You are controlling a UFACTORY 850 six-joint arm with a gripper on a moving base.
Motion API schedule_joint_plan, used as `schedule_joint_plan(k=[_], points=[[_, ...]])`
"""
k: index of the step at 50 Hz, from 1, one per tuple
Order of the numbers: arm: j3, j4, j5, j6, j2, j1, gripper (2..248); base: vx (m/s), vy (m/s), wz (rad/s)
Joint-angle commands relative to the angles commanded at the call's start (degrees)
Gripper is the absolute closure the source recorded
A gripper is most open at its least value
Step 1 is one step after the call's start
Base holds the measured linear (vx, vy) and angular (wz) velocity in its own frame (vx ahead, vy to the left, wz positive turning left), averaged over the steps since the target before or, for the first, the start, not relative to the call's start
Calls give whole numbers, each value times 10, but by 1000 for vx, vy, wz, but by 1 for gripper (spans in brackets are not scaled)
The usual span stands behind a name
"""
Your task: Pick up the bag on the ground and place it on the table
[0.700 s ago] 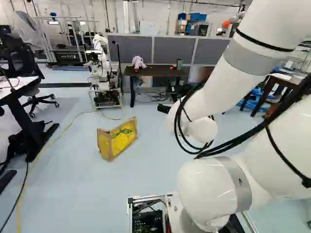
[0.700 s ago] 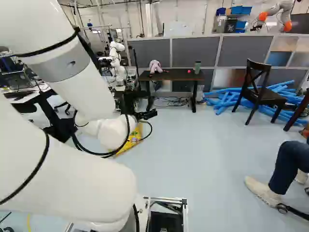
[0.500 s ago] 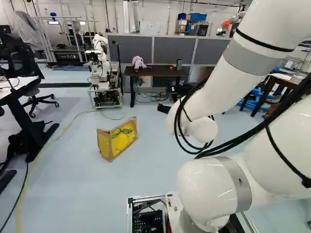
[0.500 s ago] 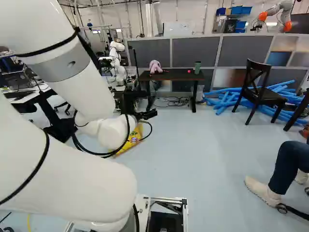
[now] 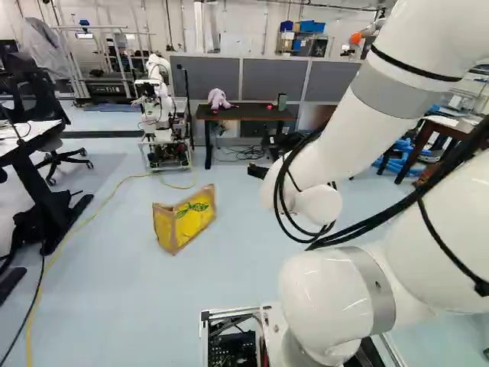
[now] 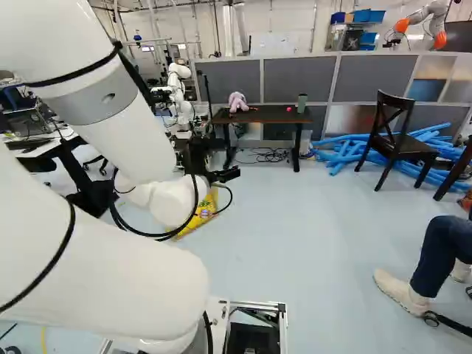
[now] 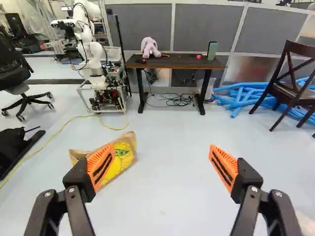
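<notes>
the yellow and tan bag (image 5: 184, 220) carries green print on its face. the gripper (image 6: 223, 175) is wide open: in the wrist view, the fingers of the gripper (image 7: 161, 164) stand well apart, with floor showing between their orange pads (image 7: 101, 164). the bag sits on the floor at 11 o'clock, well ahead of the gripper, tilted and partly hidden behind one finger.

the floor (image 7: 167, 128) is smooth, pale blue-grey, and a yellow cable (image 7: 56, 132) snakes over it at 10 o'clock. the brown table (image 7: 172, 62) is at 12 o'clock, a pink plush toy (image 7: 149, 47) toward its 9 o'clock end and a green cup (image 7: 212, 50) toward its 3 o'clock end. another robot (image 7: 93, 54) stands at 11 o'clock, grey partitions (image 7: 206, 27) behind the table, blue tubes (image 7: 241, 96) at 1 o'clock and a dark wooden chair (image 7: 294, 87) at 2.
</notes>
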Motion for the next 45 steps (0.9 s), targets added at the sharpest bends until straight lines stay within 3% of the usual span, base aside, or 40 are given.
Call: schedule_joint_plan(k=[45], points=[[0,0,0,0,0,0,3,116,-2,-7]])
